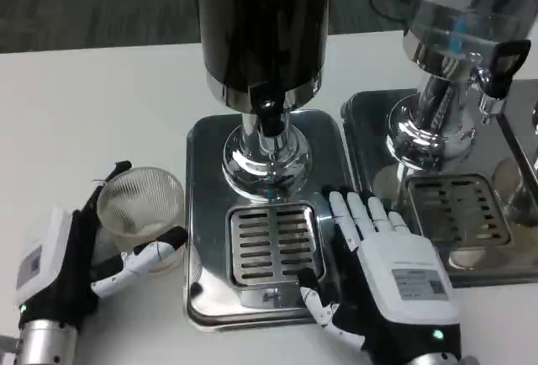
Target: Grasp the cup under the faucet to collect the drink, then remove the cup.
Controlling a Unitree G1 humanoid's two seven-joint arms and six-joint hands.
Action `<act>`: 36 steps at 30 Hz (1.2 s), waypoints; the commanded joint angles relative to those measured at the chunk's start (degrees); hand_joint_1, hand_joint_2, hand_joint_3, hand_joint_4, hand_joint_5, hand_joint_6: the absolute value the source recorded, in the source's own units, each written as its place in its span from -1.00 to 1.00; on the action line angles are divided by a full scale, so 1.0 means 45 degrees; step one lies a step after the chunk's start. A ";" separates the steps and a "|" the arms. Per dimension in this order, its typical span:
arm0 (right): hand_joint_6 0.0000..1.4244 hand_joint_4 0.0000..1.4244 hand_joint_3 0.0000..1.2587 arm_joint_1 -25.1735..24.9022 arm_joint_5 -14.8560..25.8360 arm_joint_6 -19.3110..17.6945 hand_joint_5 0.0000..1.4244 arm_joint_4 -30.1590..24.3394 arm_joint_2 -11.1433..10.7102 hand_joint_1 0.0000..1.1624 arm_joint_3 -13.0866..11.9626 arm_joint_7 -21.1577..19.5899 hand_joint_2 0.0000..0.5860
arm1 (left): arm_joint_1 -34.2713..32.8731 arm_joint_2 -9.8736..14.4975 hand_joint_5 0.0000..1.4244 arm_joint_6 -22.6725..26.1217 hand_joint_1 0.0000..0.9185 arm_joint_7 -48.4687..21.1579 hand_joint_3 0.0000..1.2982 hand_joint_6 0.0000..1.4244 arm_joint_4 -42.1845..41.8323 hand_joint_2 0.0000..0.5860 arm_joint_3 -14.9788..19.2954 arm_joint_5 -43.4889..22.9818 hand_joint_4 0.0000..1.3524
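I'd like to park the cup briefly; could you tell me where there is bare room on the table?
Bare table lies left of the dispenser tray, behind the cup in the left robot hand. It is crowded between the two trays, where the right robot hand rests.

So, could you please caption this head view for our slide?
Left hand holds the clear cup beside the dispenser's drip tray; right hand rests on it.
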 commanded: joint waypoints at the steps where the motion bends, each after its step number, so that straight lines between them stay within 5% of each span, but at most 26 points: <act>1: -0.92 -1.00 -1.00 -0.0108 0.0134 -0.0044 -1.00 0.0121 0.0014 -0.31 -0.0043 -0.0008 0.37 | -0.0015 -0.0030 -0.07 -0.0428 -0.32 0.0407 -0.62 -0.06 0.0313 -0.75 -0.0126 0.0153 -0.36; 31: -0.89 -1.00 -1.00 -0.0297 0.0252 -0.0172 -1.00 0.0253 -0.0058 -0.33 -0.0040 -0.0021 0.32 | 0.0077 0.0205 -0.04 -0.1023 -0.27 0.3251 -0.57 -0.04 -0.0075 -0.62 -0.0231 0.1639 -0.32; 36: -0.89 -1.00 -1.00 -0.0314 0.0288 -0.0163 -1.00 0.0285 -0.0029 -0.33 -0.0092 -0.0026 0.32 | 0.0050 0.0167 0.00 -0.0949 -0.07 0.3078 -0.57 0.07 0.0084 -0.59 -0.0259 0.1545 -0.30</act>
